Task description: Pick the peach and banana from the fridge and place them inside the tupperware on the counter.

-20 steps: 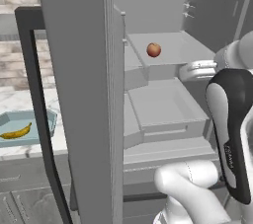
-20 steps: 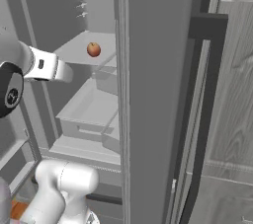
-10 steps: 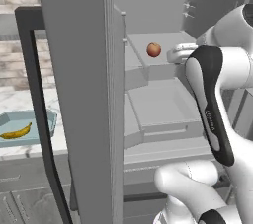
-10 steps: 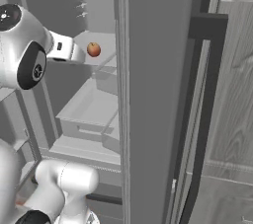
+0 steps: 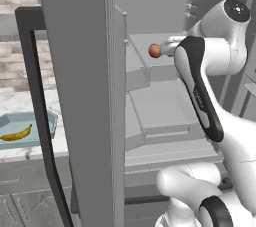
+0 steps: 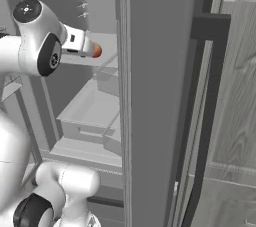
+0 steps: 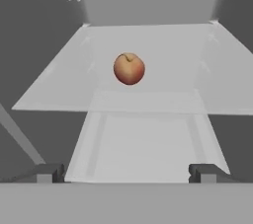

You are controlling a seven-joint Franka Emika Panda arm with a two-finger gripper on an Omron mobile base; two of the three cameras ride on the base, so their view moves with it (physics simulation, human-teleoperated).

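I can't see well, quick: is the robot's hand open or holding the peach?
Gripper: open, holding nothing; the peach sits on the fridge shelf ahead.

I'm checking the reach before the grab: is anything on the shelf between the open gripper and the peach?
Nothing visible. In the hand view the peach sits alone on the fridge shelf, straight ahead of the open gripper, with bare shelf between them.

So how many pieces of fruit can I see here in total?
2. The peach sits on a fridge shelf; the banana lies in the container on the counter. Others may be hidden behind the fridge door.
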